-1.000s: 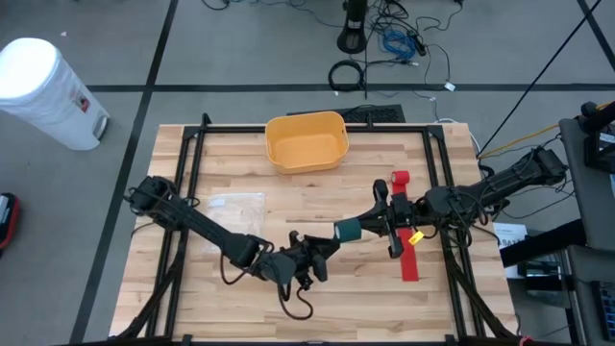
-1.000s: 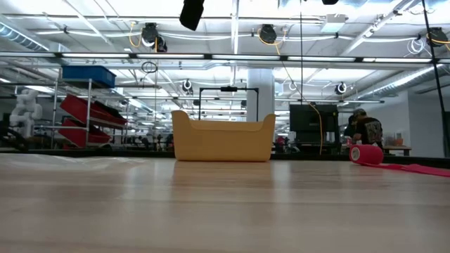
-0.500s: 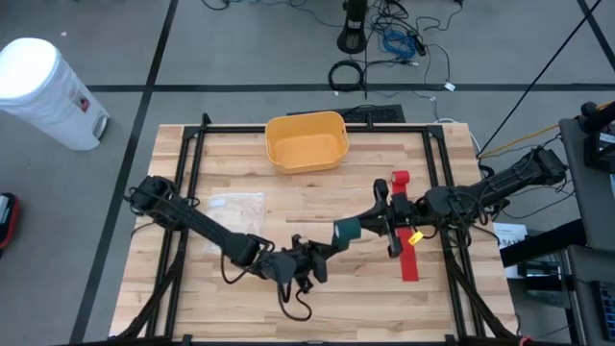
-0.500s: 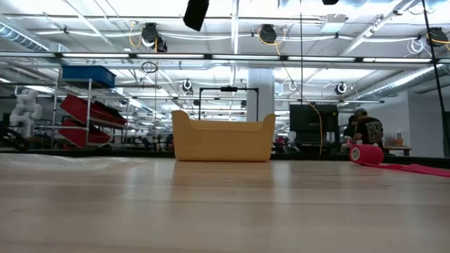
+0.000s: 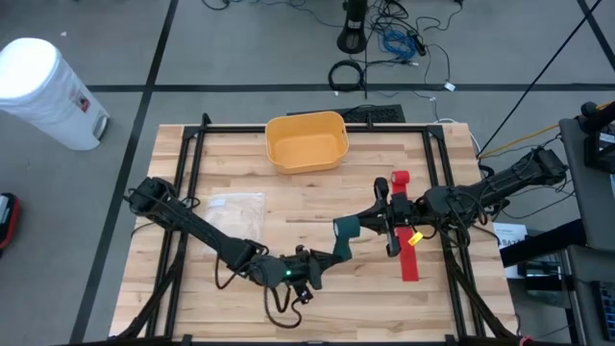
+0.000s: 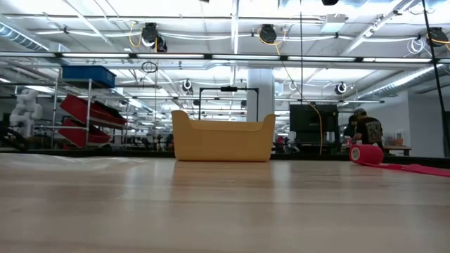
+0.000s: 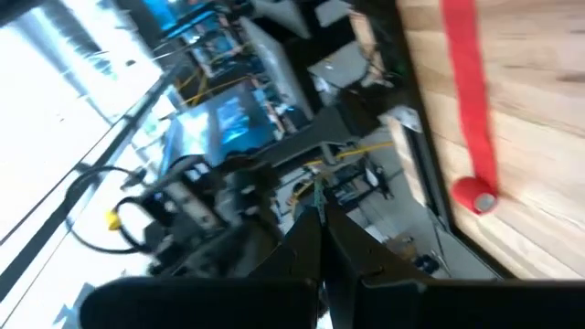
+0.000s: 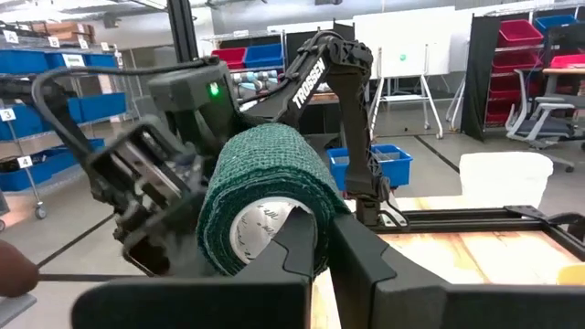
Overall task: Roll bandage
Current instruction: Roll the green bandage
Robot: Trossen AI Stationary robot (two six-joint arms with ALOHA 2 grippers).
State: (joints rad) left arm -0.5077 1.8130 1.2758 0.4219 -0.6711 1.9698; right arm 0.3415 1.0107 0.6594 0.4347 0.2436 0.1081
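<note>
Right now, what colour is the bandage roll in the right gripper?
Dark green bandage roll, clearest in the right wrist view.

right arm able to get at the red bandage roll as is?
Probably not yet. The right gripper is shut on the green bandage roll, so it has no free grip. The red bandage roll lies close beside that arm with bare table around it.

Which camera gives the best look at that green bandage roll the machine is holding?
The right wrist view: the green bandage roll is large near the middle, its woven texture and white core clear, pinched in the right pincer. The high view shows it only as a small green patch between the arms. The low and left wrist views miss it.
</note>
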